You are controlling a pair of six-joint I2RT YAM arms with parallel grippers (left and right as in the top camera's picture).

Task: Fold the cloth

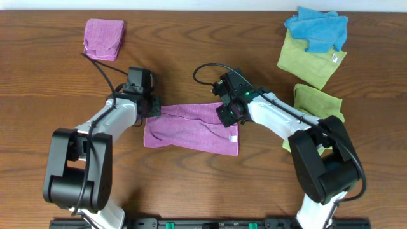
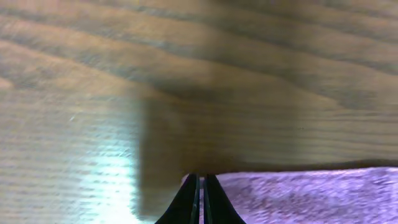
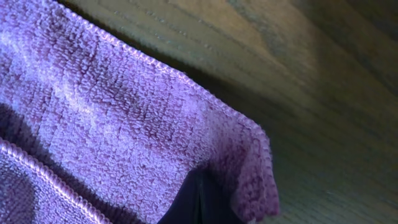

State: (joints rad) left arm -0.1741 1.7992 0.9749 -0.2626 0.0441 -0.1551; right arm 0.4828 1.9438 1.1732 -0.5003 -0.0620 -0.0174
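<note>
Fuzzy microfibre cloth [image 3: 124,124], grained wooden table [image 2: 186,62]

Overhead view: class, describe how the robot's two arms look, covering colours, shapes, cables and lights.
Both the left arm and right arm have bulky black rounded joints, white middle links and black wrist heads. A thin black cable loops off each. A small green light glows on the right wrist. The wrist views show slim black fingers.

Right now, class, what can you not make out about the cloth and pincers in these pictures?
Left wrist: most of the cloth, cut off by the frame and blurred.
Right wrist: most of the right pincer, wrapped in the cloth's fold, cut off below.
Overhead: the left pincer's tips, under its own wrist; the white tag's print, too small.
</note>
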